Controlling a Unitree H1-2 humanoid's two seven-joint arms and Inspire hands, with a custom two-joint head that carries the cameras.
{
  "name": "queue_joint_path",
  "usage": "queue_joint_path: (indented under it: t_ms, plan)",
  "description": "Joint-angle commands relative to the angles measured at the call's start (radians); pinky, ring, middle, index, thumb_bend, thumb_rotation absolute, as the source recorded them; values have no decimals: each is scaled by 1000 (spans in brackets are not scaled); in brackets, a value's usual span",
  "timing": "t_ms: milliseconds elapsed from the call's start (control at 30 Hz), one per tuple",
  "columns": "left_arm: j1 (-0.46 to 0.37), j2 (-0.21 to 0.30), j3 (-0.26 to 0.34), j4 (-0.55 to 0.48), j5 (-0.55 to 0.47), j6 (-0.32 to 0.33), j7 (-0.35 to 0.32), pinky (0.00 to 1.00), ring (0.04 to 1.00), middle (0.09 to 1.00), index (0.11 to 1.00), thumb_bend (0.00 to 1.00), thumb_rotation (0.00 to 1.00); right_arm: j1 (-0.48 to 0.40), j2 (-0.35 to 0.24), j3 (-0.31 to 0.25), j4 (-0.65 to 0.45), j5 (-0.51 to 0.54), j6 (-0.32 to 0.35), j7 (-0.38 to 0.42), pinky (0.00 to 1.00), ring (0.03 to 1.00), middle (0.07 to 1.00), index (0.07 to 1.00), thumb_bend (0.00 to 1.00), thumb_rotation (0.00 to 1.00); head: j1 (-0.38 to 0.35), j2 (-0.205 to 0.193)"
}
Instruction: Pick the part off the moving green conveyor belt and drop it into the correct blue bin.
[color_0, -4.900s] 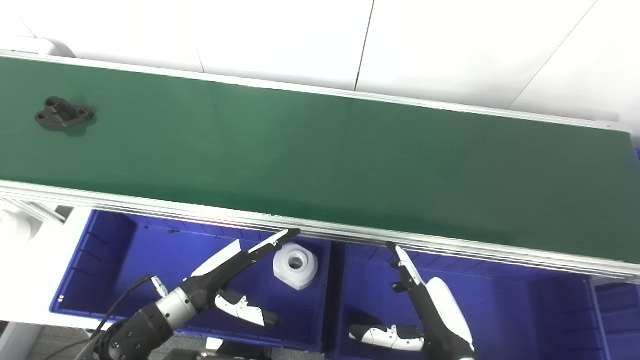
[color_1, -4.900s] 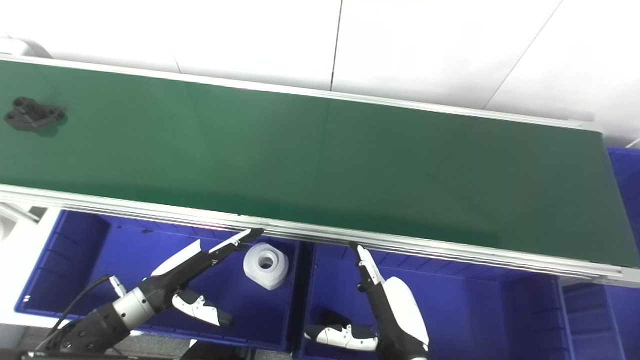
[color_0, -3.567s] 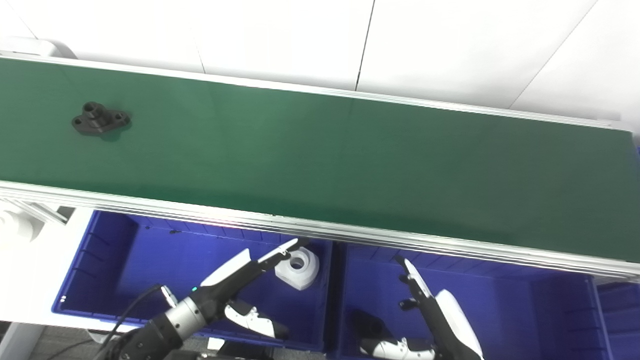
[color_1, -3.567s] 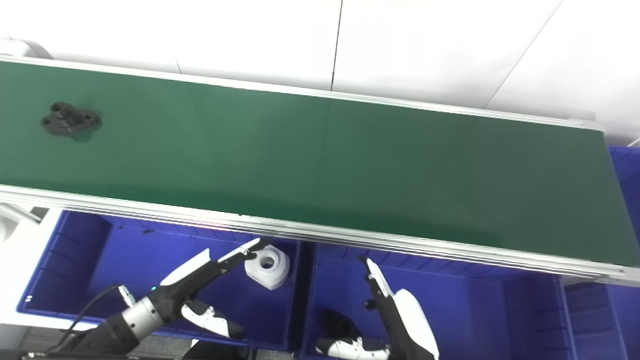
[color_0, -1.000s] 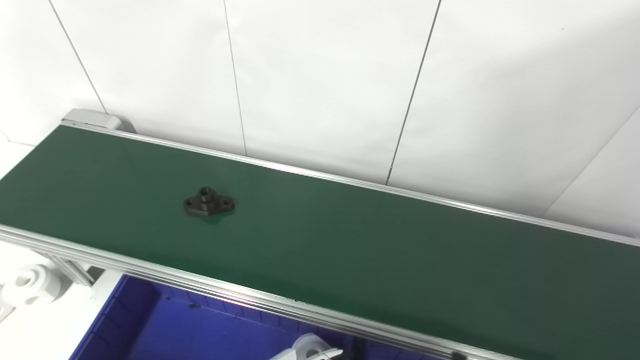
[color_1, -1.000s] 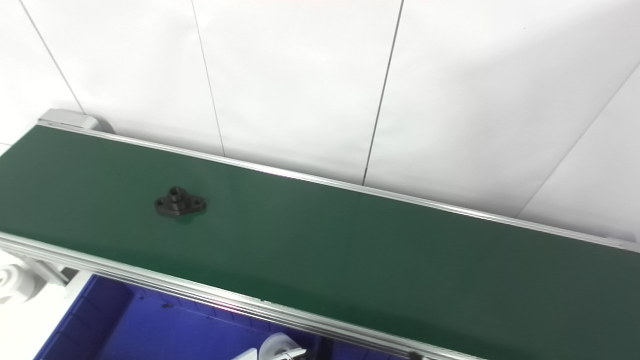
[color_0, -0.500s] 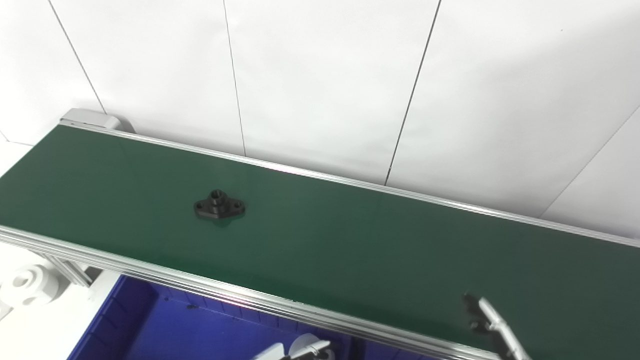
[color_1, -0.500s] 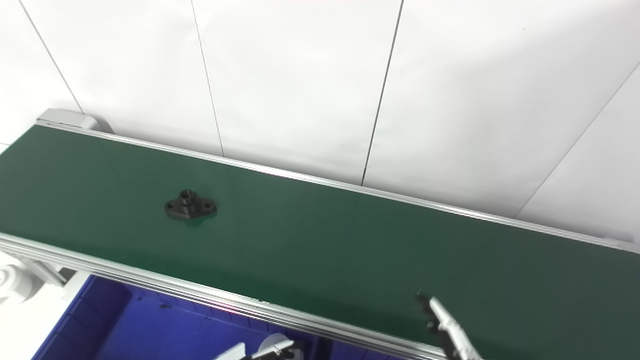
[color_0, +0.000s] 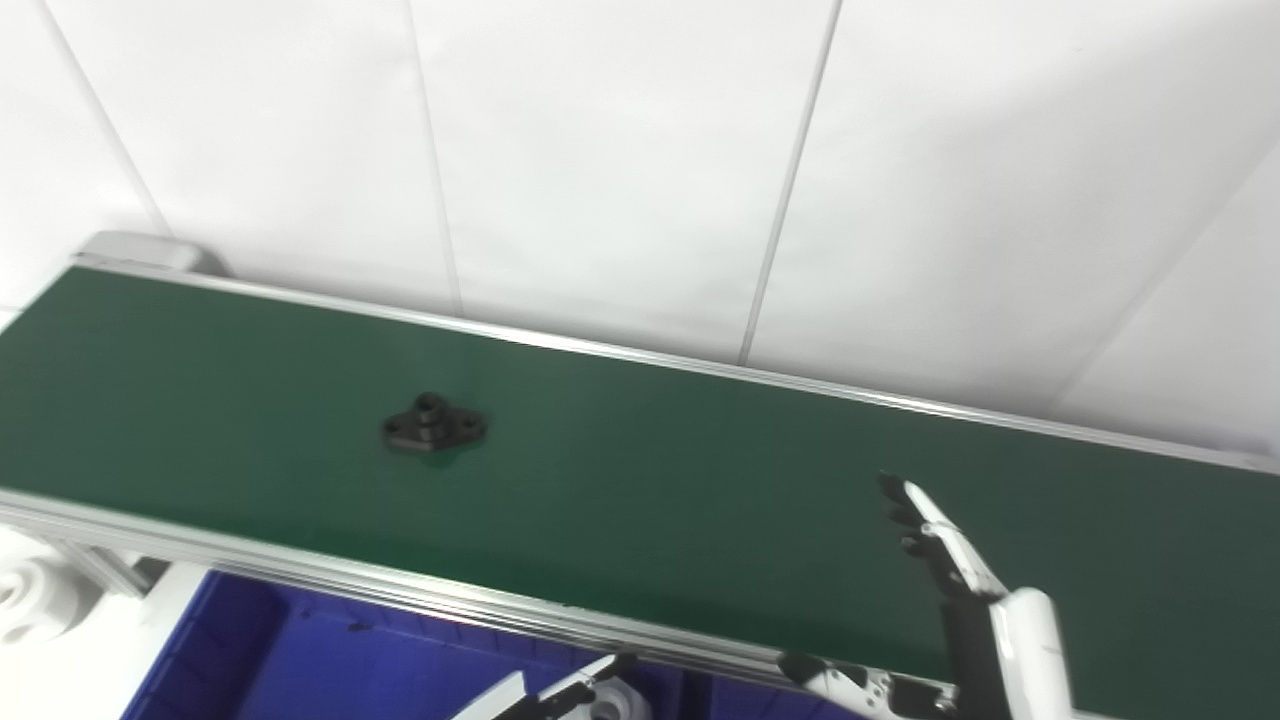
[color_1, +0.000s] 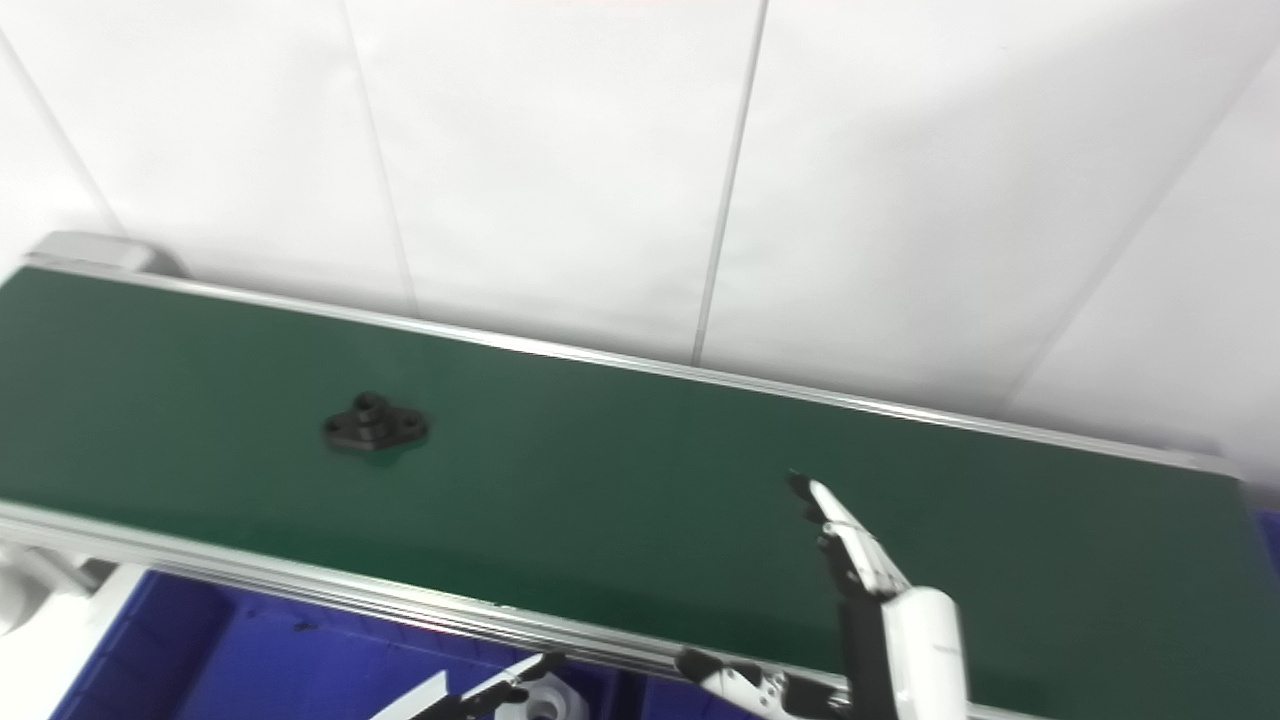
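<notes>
The right hand (color_0: 960, 600), fingers apart and holding nothing, is reaching over the green conveyor belt (color_0: 650, 480); the black part (color_0: 434, 427) is riding well apart, so mistiming could miss it.

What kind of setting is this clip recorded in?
Probably a lab mock-up of a factory sorting line: a green conveyor belt carries a black flanged part, a blue bin sits below its near edge, and plain white wall panels stand behind.

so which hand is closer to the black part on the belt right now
Left, though not by much. The left hand sits below the belt's near rail, over the blue bin, nearer than the black part. The right hand is raised over the belt, far to the part's right.
</notes>
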Motion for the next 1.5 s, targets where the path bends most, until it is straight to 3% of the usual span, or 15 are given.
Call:
queue_joint_path:
  t_ms: [0, 133, 333, 500, 800, 1100, 1467]
  plan:
    - [-17, 17, 9, -11, -23, -36, -5, 947, 1000, 1000, 1000, 896, 507, -23, 22, 5, -18, -19, 31, 13, 689, 789, 845, 875, 825, 481, -19, 10]
    - [-20, 26, 19, -15, -42, -36, -22, 968, 1000, 1000, 1000, 888, 498, -40, 55, 12, -30, -69, 90, 49, 661, 782, 854, 882, 821, 503, -64, 30]
    - [-27, 33, 33, -16, -49, -36, -47, 987, 1000, 1000, 1000, 893, 550, -107, 62, 17, 26, -112, 81, 17, 645, 756, 837, 866, 805, 456, -104, 51]
    - [-25, 33, 56, -27, -55, -36, -71, 989, 1000, 1000, 1000, 877, 555, -182, 71, 14, 27, -141, 162, 88, 661, 771, 845, 868, 816, 466, -113, 94]
    - [-34, 41, 87, -32, -84, -36, -135, 960, 1000, 1000, 1000, 860, 546, -333, 64, 16, 71, -155, 244, 166, 668, 770, 833, 871, 848, 424, -105, 145]
    - [-40, 29, 107, -23, -93, -36, -160, 948, 996, 1000, 1000, 897, 559, -440, 58, 28, 140, -171, 304, 206, 666, 767, 834, 864, 861, 448, -89, 162]
    - [-18, 32, 91, -63, -40, -36, -112, 933, 990, 1000, 1000, 903, 570, -517, 18, 51, 231, -149, 295, 215, 660, 764, 830, 861, 858, 468, -56, 164]
